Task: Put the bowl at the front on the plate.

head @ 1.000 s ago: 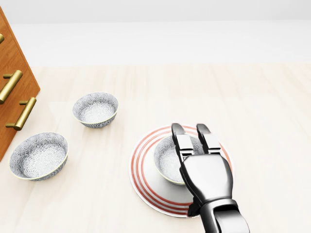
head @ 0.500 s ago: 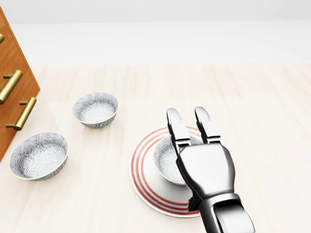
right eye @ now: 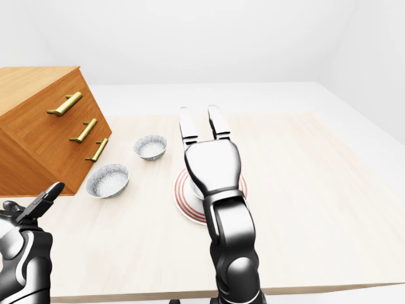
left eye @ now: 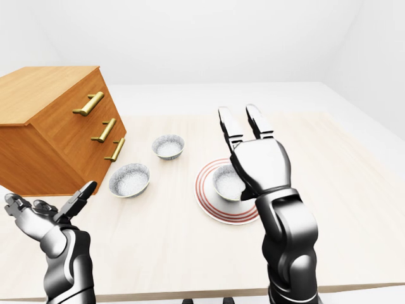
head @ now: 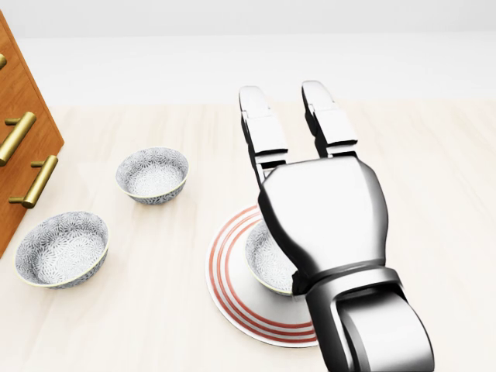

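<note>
Three small round bowls with a grey speckled pattern and pale rims stand on the pale wooden counter (left eye: 354, 209), all upright, along with one white round plate ringed with red bands (head: 225, 288). The task's patterned bowl (head: 265, 256) sits on that plate, inside the innermost red ring. It is deep-sided with a whitish inside, and in the head view its right part is hidden behind the robot's arm. The second bowl (head: 153, 174) stands to the upper left of the plate, and the third bowl (head: 62, 248) lies further left and lower, near the one orange-brown wooden chest of drawers (left eye: 50, 126). That chest carries three brass bar handles (left eye: 103, 130), one above another. Two glossy silver-and-black hands show. The right hand (head: 325, 217) hangs over the plate with its fingers (head: 260, 132) straight and apart, gripping nothing. The left hand (left eye: 38, 218) is at the lower left of the left-eye view, by the counter's near edge, with its fingers spread and nothing in them
</note>
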You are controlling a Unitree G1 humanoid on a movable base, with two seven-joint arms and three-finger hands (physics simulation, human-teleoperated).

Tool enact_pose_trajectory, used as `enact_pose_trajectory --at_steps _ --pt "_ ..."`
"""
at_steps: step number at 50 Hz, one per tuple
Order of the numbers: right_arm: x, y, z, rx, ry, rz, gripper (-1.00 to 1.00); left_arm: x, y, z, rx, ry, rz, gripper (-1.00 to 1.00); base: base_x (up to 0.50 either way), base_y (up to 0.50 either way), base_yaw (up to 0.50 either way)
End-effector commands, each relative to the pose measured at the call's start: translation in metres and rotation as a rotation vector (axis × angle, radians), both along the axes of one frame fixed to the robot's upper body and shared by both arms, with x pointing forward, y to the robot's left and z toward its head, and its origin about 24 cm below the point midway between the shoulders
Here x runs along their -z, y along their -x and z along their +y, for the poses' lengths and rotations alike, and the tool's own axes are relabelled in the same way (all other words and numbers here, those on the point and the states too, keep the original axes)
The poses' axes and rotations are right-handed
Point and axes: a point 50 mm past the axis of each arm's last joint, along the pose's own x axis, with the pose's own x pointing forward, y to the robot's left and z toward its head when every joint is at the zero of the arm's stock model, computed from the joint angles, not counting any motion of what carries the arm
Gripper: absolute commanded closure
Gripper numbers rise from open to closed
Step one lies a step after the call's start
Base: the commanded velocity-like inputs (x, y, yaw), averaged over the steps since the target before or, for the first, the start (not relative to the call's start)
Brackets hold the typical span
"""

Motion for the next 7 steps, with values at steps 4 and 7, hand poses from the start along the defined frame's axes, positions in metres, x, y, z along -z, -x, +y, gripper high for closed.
enact_pose_trajectory --at_steps 4,7 --pt "-0.053 0.026 0.012 0.000 -0.020 -0.250 -1.00 0.001 0.000 0.000 0.000 0.000 0.008 -1.00 0.00 0.00 0.00" --pt "-0.062 0.032 0.017 -0.039 -0.006 -0.304 -1.00 0.001 0.001 0.000 -0.002 -0.003 0.006 -1.00 0.00 0.00 0.00"
